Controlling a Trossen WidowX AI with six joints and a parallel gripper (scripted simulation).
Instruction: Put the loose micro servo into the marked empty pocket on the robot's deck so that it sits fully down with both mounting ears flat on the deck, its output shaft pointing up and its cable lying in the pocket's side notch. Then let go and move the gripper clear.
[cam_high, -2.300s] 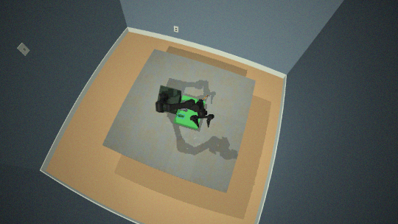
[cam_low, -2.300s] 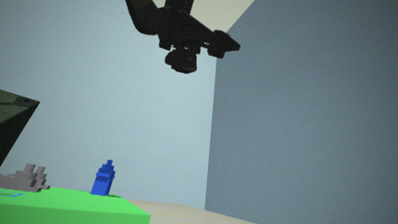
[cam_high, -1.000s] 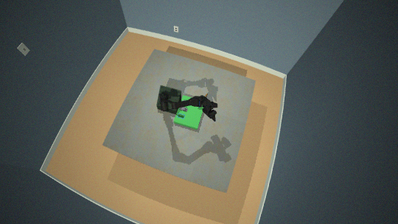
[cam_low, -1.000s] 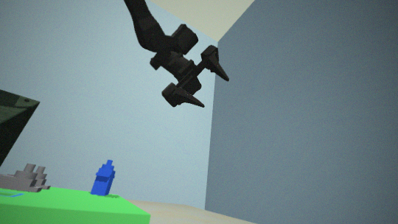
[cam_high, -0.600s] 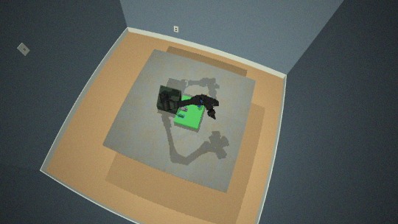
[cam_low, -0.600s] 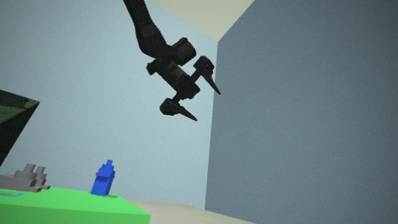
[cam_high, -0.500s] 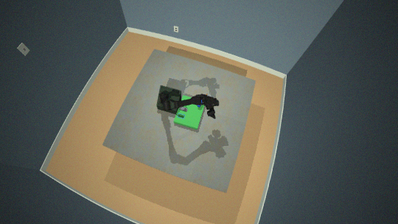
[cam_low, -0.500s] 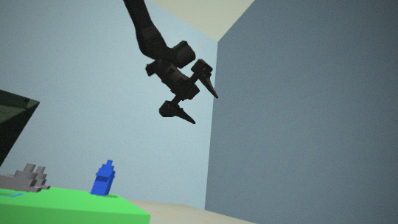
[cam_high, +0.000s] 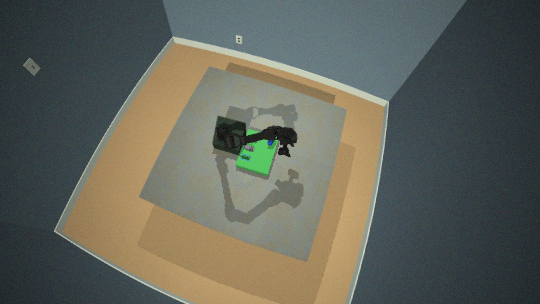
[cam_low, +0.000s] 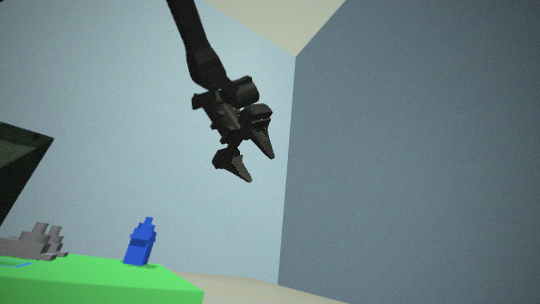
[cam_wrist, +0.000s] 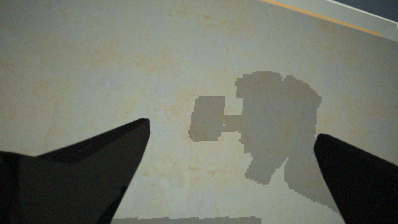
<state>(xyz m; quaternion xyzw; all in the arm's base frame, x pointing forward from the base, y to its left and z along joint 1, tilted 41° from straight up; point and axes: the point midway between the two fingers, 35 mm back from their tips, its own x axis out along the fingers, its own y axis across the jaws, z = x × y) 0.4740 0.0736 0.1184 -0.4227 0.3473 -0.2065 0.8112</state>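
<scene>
The gripper (cam_low: 248, 157) hangs high in the air with its two fingers spread wide and nothing between them. I think it is open like that so it can come down around the blue micro servo (cam_low: 140, 243) and pick it up. The servo stands on the green deck (cam_low: 100, 282), near its edge, with its thin end pointing up. It is well below the gripper and off to one side of it.

The wrist view shows only the grey desk (cam_wrist: 100, 75) and the gripper's own shadow, so the gripper is not over the servo yet. On the deck, a grey blocky part (cam_low: 37, 242) sits near the servo. The arm should not bump it. I cannot see the marked pocket
</scene>
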